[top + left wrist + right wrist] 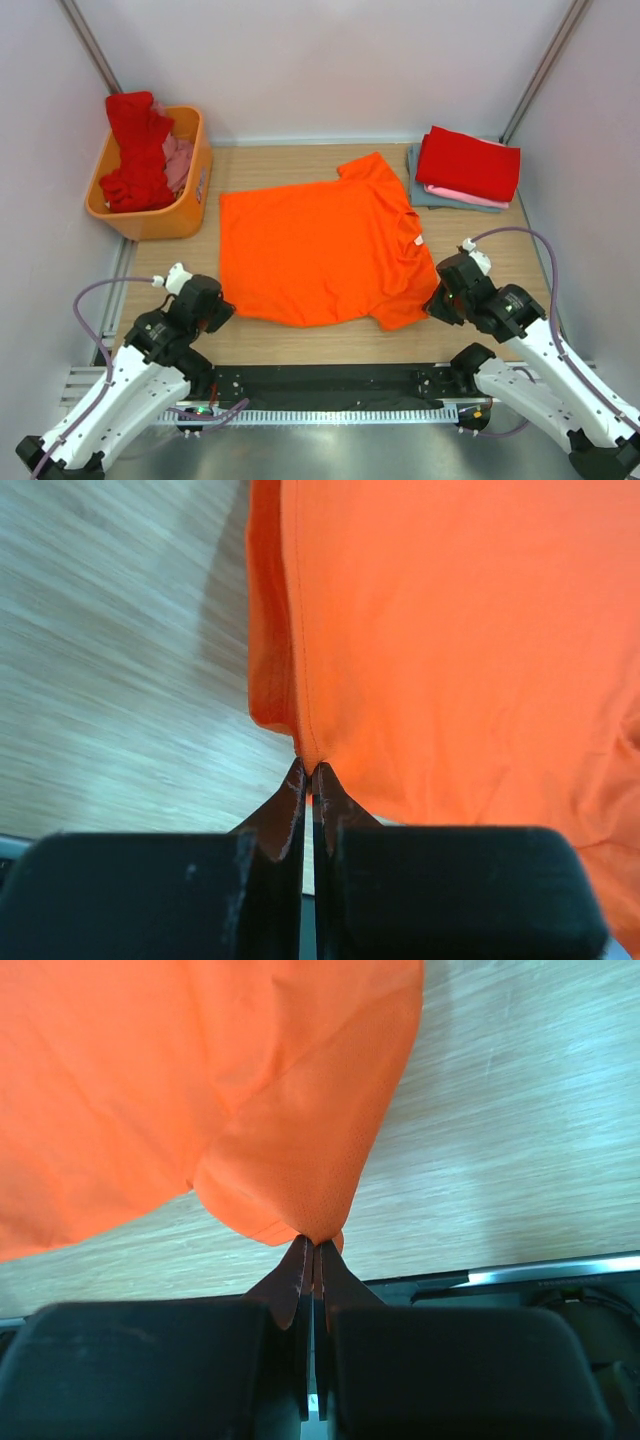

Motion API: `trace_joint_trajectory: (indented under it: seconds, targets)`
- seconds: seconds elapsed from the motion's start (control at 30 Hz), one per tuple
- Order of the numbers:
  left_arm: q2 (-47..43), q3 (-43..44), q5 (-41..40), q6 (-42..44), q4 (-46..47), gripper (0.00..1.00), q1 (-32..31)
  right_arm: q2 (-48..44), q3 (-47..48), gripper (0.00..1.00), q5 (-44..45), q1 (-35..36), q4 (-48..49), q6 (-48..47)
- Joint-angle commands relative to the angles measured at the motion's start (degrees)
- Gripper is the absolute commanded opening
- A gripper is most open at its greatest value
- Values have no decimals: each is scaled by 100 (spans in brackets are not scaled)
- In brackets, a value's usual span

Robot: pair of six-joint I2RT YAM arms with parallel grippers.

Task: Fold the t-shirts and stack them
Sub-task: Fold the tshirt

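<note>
Nearest to us, at the front edge of the counter (300, 342), we find both grippers clamped on the orange t-shirt (320, 245). The left gripper (308, 772) has its jaws pressed together on the hem at the shirt's near left corner. The right gripper (313, 1243) has its jaws pressed together on a bunched tip of cloth at the near right corner.

Beyond them we see the shirt spread mostly flat over the middle of the counter, its neck toward the right with the white neck label (418, 240) showing.

Farther back on the left stands an orange basket (150, 222), holding a loose red t-shirt (135, 150) heaped over its rim and some pink cloth (180, 160) beside it. At the far right we see a stack: a folded red t-shirt (468, 165) on top, a folded pink t-shirt (465, 195) under it, and a grey-blue t-shirt (425, 190) at the bottom.
</note>
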Motion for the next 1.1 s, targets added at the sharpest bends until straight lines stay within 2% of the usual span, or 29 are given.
trace_joint_trajectory:
  seconds: [0.0, 0.23, 0.5, 0.6, 0.87, 1.07]
  targets:
    - [54, 623, -112, 259, -366, 0, -23, 186, 449, 1, 432, 26, -37, -159]
    - [256, 1177, -279, 646, -726, 0, -23, 924, 1337, 1, 811, 26, 191, -502]
    - [721, 1212, -121, 1058, -358, 0, -15, 1908, 1996, 1, 705, -62, 868, -940]
    - [1195, 1362, -8, 1418, -252, 0, 64, 2347, 2207, 1, 644, -185, 1088, -1126]
    - [2328, 1626, 371, 2499, 170, 0, 811, 3349, 2576, 1, 223, -774, 1677, -1653]
    - [2813, 1722, 739, 2983, 407, 0, 1496, 3868, 2955, 1, -6, -1160, 1844, -1952]
